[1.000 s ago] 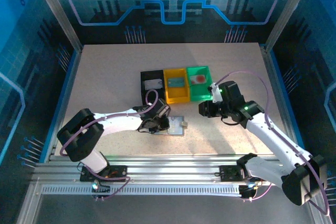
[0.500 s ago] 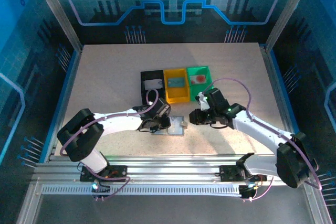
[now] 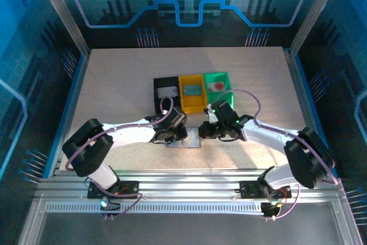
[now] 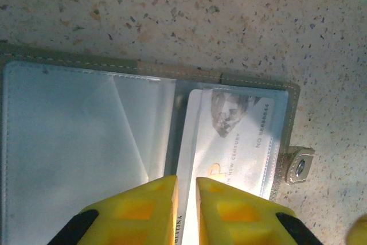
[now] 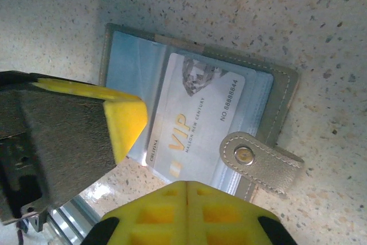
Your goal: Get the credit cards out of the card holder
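The grey card holder (image 3: 191,142) lies open on the table between both grippers, its pale blue pockets (image 4: 69,142) facing up. A white credit card (image 5: 198,119) printed VIP sits in the pocket on the clasp side (image 4: 241,142). My left gripper (image 4: 186,183) stands over the fold, fingers almost together with a thin gap and nothing gripped. Its fingertip (image 5: 123,120) touches the pocket beside the card. My right gripper (image 5: 188,190) is shut and empty, just off the card's near edge next to the tab clasp (image 5: 264,162).
Behind the holder stand three bins in a row. The black bin (image 3: 157,98) holds a pale card, the yellow bin (image 3: 183,98) a bluish card, and the green bin (image 3: 226,93) a card with a red mark. The aluminium rail (image 3: 183,179) runs along the near edge.
My right arm has swung left from beside the green bin down to the card holder, and its jaws have closed. The left gripper and the holder have stayed put.
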